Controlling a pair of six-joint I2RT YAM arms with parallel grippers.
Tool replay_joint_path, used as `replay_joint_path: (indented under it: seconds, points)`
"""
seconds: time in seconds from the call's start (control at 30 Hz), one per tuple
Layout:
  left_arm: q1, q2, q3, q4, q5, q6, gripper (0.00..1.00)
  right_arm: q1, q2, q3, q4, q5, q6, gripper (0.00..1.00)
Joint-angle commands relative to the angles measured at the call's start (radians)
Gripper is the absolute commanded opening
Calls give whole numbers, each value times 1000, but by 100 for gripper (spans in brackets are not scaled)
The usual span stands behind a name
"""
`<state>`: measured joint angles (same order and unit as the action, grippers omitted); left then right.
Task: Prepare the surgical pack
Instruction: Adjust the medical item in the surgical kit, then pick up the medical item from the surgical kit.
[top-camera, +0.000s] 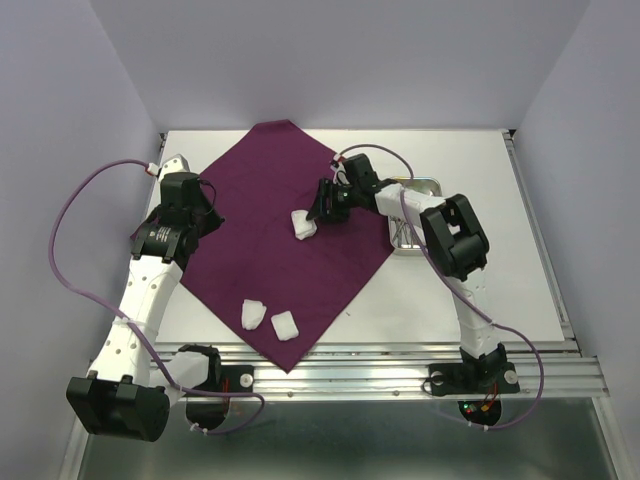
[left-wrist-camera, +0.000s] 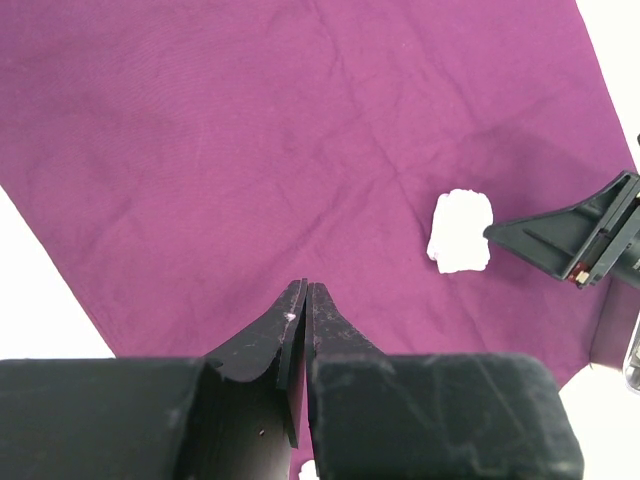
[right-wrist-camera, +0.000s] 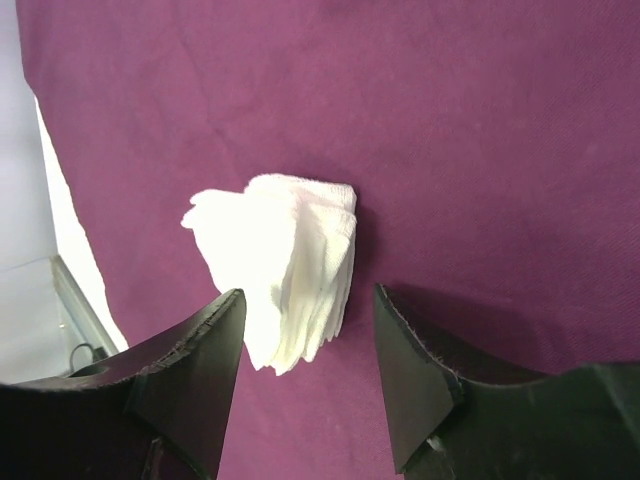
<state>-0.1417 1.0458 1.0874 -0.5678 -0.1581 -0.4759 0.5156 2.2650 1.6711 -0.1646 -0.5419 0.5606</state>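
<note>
Three gauze pads (top-camera: 303, 224), steel tray (top-camera: 430, 184), white table (top-camera: 480, 290).

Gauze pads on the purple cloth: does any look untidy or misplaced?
The gauze pad at the open right gripper lies crumpled, layers fanned, apart from two pads near the front corner of the cloth.

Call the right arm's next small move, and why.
Probably lift the right gripper straight up and clear: its jaws stand open either side of the gauze pad, which lies on the purple cloth ungripped, so a vertical retreat should avoid dragging it.
</note>
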Motion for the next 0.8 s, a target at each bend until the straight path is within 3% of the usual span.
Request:
replay_joint_path:
  seconds: [0.0, 0.53, 0.77]
  points:
    - [8, -6, 22, 19, -6, 16, 15, 1, 14, -25, 57, -52, 44, 59]
    - [10, -18, 0, 23, 5, 13, 15, 1, 80, -56, 201, -136, 197, 59]
    - [10, -23, -1, 23, 9, 11, 15, 1, 71, -86, 267, -136, 257, 48]
